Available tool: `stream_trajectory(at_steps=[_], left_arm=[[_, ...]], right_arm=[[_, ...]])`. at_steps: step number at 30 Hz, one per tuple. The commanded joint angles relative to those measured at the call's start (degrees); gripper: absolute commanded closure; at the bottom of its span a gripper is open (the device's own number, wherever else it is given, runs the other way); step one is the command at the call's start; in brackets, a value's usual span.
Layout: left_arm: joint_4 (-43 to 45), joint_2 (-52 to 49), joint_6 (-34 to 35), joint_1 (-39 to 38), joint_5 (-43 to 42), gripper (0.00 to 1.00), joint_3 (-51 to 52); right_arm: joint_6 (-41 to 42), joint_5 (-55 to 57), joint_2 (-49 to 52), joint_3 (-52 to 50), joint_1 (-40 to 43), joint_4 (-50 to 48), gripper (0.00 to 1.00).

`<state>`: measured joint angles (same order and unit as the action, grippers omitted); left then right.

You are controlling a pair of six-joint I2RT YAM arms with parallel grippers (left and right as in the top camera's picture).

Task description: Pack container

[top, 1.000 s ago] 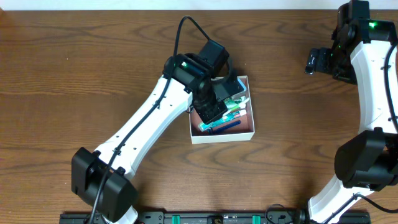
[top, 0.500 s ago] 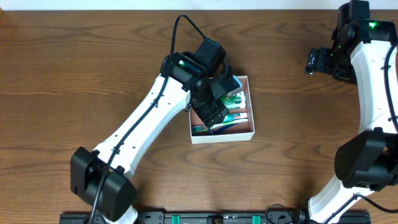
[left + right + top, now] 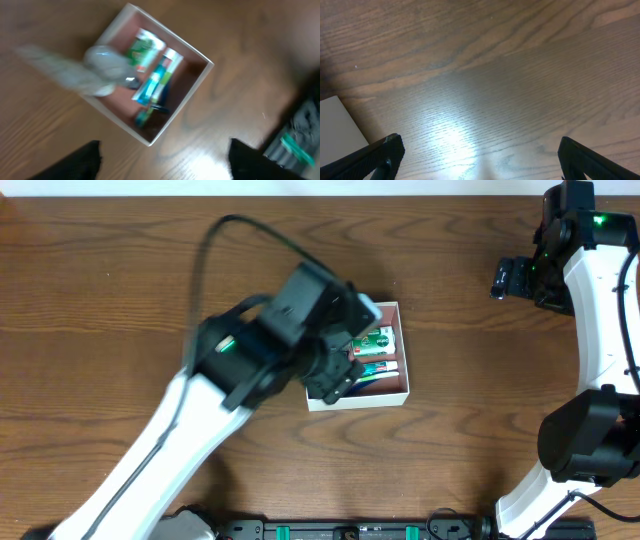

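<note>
The container [image 3: 375, 400], a shallow square box with white walls and a pinkish-brown inside, sits mid-table. It holds a green-and-white tube [image 3: 376, 340] and teal packs [image 3: 378, 367]. My left gripper [image 3: 333, 380] hangs blurred over its left half. In the left wrist view the container [image 3: 210, 64] lies below and ahead, with the green tube [image 3: 142, 47], a teal-and-white pack [image 3: 159, 79] and a blue stick [image 3: 147, 114] inside. The left gripper [image 3: 162, 170] is open and holds nothing. My right gripper [image 3: 505, 278] is at the far right, and its wrist view shows the right gripper [image 3: 480, 167] open over bare wood.
A blurred grey shape [image 3: 95, 70] crosses the container's left edge in the left wrist view. A white flat surface [image 3: 337, 130] shows at the lower left of the right wrist view. The brown wooden table [image 3: 120, 300] surrounds everything.
My left gripper opened, let go inside the container and rose up and back toward the lower left. The packs stay in the box. The right arm has not moved.
</note>
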<state>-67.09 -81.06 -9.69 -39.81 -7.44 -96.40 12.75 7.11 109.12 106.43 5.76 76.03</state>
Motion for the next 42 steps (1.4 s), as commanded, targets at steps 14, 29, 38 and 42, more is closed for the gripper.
stream_trajectory(at_steps=[14,29,38,42], left_arm=[[-0.2,25.6,28.5,2.6,35.0,0.02,-0.7],[-29.7,36.2,46.4,2.8,40.0,0.02,0.8],[-14.2,51.4,40.5,14.5,39.4,0.02,14.5],[-1.4,61.5,32.6,18.5,36.9,0.02,26.1]], right_arm=[[-0.6,0.3,-1.0,0.7,-0.2,0.0,0.01],[-0.6,0.3,-1.0,0.7,-0.2,0.1,0.01],[-0.6,0.3,-1.0,0.7,-0.2,0.0,0.01],[-0.6,0.3,-1.0,0.7,-0.2,0.1,0.01]])
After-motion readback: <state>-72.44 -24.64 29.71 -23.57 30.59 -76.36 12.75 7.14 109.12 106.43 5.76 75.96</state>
